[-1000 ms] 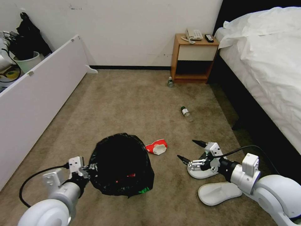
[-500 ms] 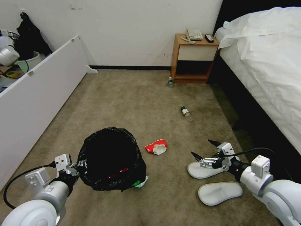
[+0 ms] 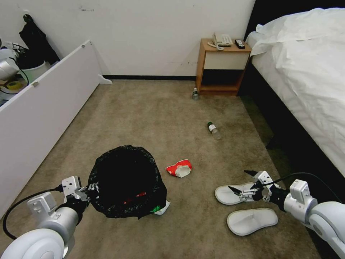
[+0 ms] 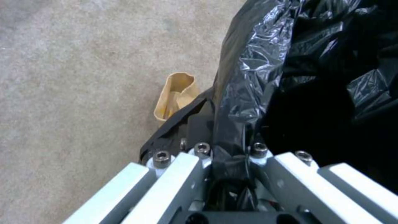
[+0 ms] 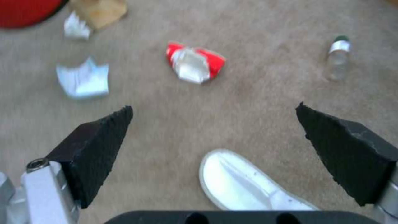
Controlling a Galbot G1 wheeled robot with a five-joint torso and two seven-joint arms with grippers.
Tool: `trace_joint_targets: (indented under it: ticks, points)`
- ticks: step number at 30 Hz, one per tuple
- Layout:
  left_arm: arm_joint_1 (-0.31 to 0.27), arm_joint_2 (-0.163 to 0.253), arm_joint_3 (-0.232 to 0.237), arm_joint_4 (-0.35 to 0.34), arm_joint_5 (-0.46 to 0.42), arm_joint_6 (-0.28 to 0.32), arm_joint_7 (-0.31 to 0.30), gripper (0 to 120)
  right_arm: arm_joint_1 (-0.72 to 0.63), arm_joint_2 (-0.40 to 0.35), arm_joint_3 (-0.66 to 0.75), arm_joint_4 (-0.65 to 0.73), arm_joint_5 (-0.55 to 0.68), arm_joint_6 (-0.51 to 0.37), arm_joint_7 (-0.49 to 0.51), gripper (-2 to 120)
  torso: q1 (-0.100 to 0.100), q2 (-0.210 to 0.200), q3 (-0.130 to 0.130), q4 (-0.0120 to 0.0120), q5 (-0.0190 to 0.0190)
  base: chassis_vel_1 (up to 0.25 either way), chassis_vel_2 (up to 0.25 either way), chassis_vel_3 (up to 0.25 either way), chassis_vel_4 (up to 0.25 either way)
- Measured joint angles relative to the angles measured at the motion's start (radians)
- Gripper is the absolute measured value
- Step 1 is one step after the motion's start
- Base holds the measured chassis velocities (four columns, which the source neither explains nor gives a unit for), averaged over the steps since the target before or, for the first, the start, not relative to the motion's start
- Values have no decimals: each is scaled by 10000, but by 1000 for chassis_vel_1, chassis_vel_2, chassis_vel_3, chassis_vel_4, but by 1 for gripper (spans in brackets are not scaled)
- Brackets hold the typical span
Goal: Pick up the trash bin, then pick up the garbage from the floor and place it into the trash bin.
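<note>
L gripper (image 3: 85, 190) pinched the crinkly black-bagged bin's (image 3: 126, 180) rim; R gripper (image 3: 243, 180) hung wide over the soft, light white slipper (image 3: 227, 194), prob. easiest grabbed by its edge.

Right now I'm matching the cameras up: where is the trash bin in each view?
Head view: trash bin, lower left, rim held by the left gripper.
Left wrist view: trash bin close up, liner between the fingers.
Right wrist view: trash bin's red wall at a corner.
Shared landmark: brown paper bag beside it, both wrist views.
</note>
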Motion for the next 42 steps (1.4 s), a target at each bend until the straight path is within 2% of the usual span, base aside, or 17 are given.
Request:
trace_joint_targets:
  ticks: [5,8,10,14,16,17,19,21,25,26,29,30,32,37,42]
  points:
    - [-18,8,-13,13,0,0,0,1,90,-63,-41,-279,-219,64,-399,100,0,0,0,0,0,0,0,0,0]
    - [-37,24,-14,20,-1,0,0,1,248,-176,-99,-647,-569,237,-927,100,0,0,0,0,1,0,0,0,0]
    - [-48,32,10,22,0,0,4,1,505,-387,-243,-1174,-1051,504,-1644,100,0,1,0,0,1,0,0,0,0]
    - [-50,31,80,22,30,0,5,1,730,-590,-412,-1546,-1376,654,-2109,100,0,1,0,0,0,0,0,0,0]
    - [-47,29,144,12,82,0,6,1,975,-892,-623,-1993,-2128,918,-2879,100,0,1,0,1,0,0,0,0,0]
    - [-47,29,144,12,82,0,6,1,975,-892,-623,-1993,-2128,918,-2879,100,0,1,0,1,0,0,0,0,0]
    - [-29,31,165,-36,120,1,8,1,1192,-1152,-850,-2426,-2986,1258,-3731,100,0,1,1,0,-1,0,0,0,0]
    - [-21,32,167,-48,124,0,9,1,1260,-1165,-913,-2542,-3189,1351,-3880,100,0,1,0,0,-2,0,0,0,0]
    - [23,37,183,-105,172,0,14,1,1676,-1164,-1303,-3444,-4570,2004,-4657,100,0,1,0,0,-1,0,0,0,0]
    - [23,37,183,-105,172,0,14,1,1676,-1164,-1303,-3444,-4570,2004,-4657,100,0,1,0,0,-1,0,0,0,0]
    - [23,-4,253,-106,260,0,18,1,2187,-901,-1753,-4248,-5607,2378,-4924,100,0,1,0,0,-2,0,0,0,0]
    - [23,-4,253,-106,260,0,18,1,2187,-901,-1753,-4248,-5607,2378,-4924,100,0,1,0,0,-2,0,0,0,0]
    - [-4,-4,266,-99,291,0,20,1,2520,-521,-2128,-4725,-6684,2757,-5056,100,0,0,1,0,-1,0,0,0,0]
    - [-14,8,264,-78,299,0,21,1,2786,-245,-2381,-5123,-7376,3037,-5132,100,0,1,0,-1,0,0,0,0,0]
    - [-48,-17,313,-35,340,0,26,1,3652,204,-2782,-6041,-8115,3455,-5300,100,0,0,0,0,-2,0,0,0,0]
